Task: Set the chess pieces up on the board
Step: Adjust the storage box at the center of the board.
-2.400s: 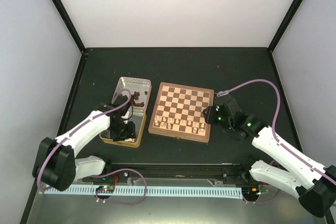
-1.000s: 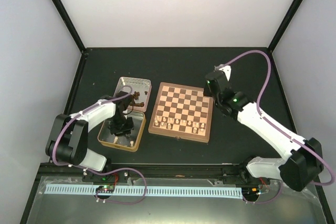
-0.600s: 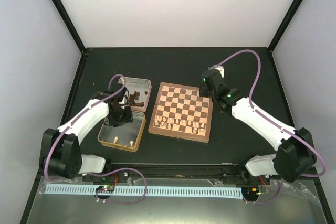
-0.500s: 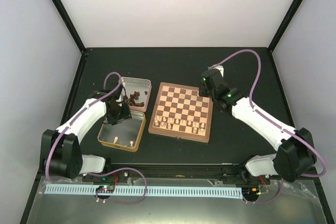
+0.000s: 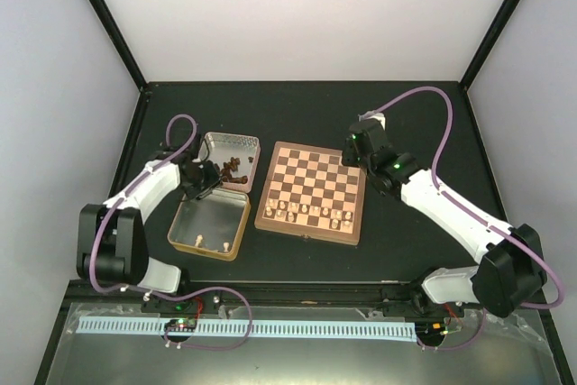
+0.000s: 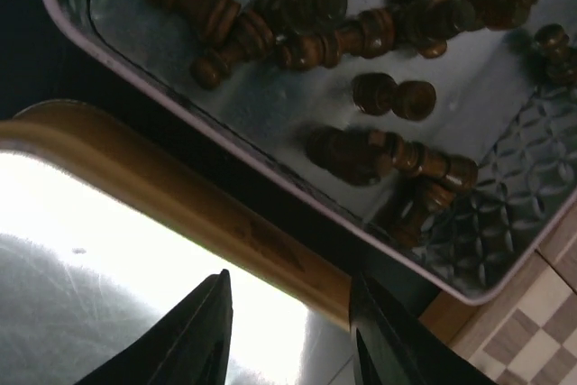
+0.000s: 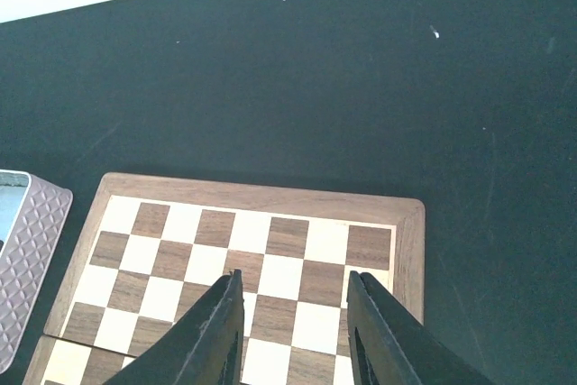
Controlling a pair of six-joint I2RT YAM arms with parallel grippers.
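The board [image 5: 311,178] lies mid-table, with several cream chess pieces [image 5: 306,215] standing on its two near rows. Dark brown pieces [image 5: 233,169] lie in a heap in the far silver tin [image 5: 231,142]; the left wrist view shows them [image 6: 361,38] lying on their sides. Two cream pieces [image 5: 210,242] stand in the near gold-sided tin [image 5: 212,214]. My left gripper [image 5: 200,178] is open and empty over the seam between the two tins [image 6: 288,313]. My right gripper [image 5: 354,152] is open and empty above the board's far right corner [image 7: 295,304].
The two tins sit end to end just left of the board. The near tin's gold rim [image 6: 171,196] runs right in front of my left fingers. Black mat [image 7: 361,87] stretches beyond the board. Black frame posts stand at the back corners.
My left gripper has moved from inside the near tin back toward the far tin with the dark pieces. My right arm has swung from the board's near right edge to its far right corner.
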